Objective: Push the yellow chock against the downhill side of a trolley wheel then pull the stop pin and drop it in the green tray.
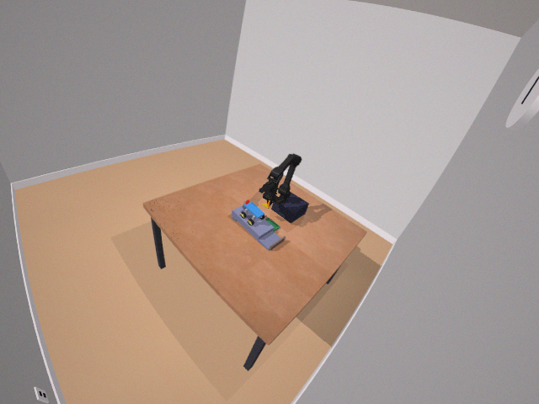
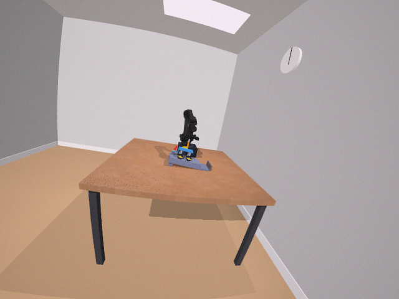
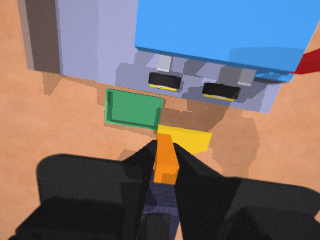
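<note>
My gripper (image 3: pixel 163 145) is shut on the orange handle (image 3: pixel 166 161) of the yellow chock (image 3: pixel 186 137), holding it over the table beside the ramp. The blue trolley (image 3: pixel 225 32) stands on the grey ramp (image 3: pixel 100 45), with two black-and-yellow wheels (image 3: pixel 164 80) (image 3: pixel 221 90) facing me. The red-headed stop pin (image 3: pixel 309 62) shows at the trolley's right end. The green tray (image 3: pixel 133 108) lies on the table just left of the chock. In the top view the gripper (image 1: pixel 266 202) hangs beside the trolley (image 1: pixel 253 212); the pin head (image 1: pixel 247 201) is visible.
The arm's dark blue base block (image 1: pixel 290 207) stands behind the ramp. The ramp's low end (image 1: pixel 273 241) has a raised lip. The table edge is far from the work area.
</note>
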